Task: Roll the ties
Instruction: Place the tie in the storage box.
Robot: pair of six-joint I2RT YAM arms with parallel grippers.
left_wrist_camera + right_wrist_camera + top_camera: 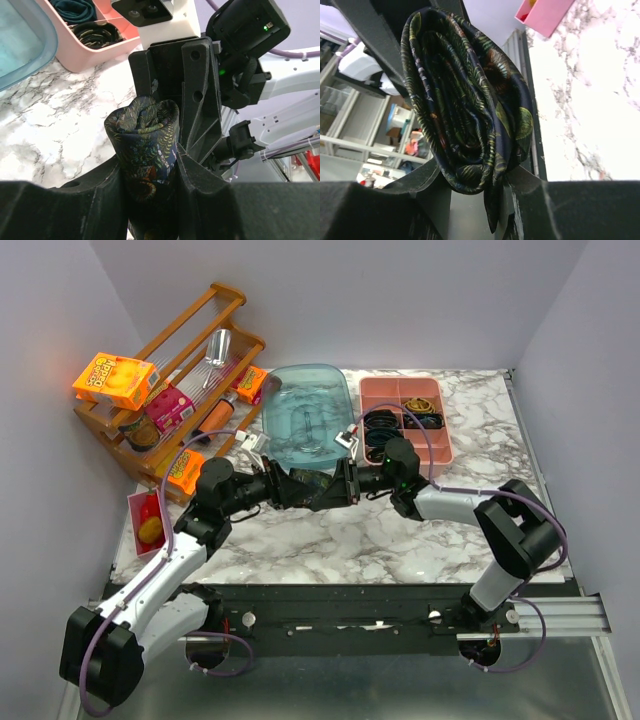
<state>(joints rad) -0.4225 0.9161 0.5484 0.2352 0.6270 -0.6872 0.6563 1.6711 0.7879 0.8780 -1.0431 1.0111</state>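
Both arms met mid-surface, in front of the clear blue bin [305,390]. The tie [145,145] sat between them, already wound into a compact multi-layer roll with no long tail trailing that the views showed. Only a short pointed end hung below the roll in the right wrist view. The left gripper [285,488] was clamped on the roll, its fingers pressing both flanks in its own wrist view. The right gripper [350,483] came in from the opposite side and looked clenched on the same roll, layers bulging out above its fingers. The likely reason for the double hold is that slick fabric unwinds as soon as pressure drops, so one side pins the coil while the other takes over or re-grips. The roll's axis ran roughly across the line between the two wrists, and the left wrist camera saw mostly its side, with a folded end at the top. The roll appeared held clear of the marble surface [350,540], though contact underneath couldn't be confirmed. The pink divided tray [95,56] stood just beyond, several compartments holding coiled items, one teal and others dark. Judging by that, it was probably the drop-off for this roll, reachable by the right arm. The rolling step looked essentially done, with transfer and placement remaining. The main risk was the coil springing open if both sides let go unevenly. The wooden rack [170,370] at far left played no part.
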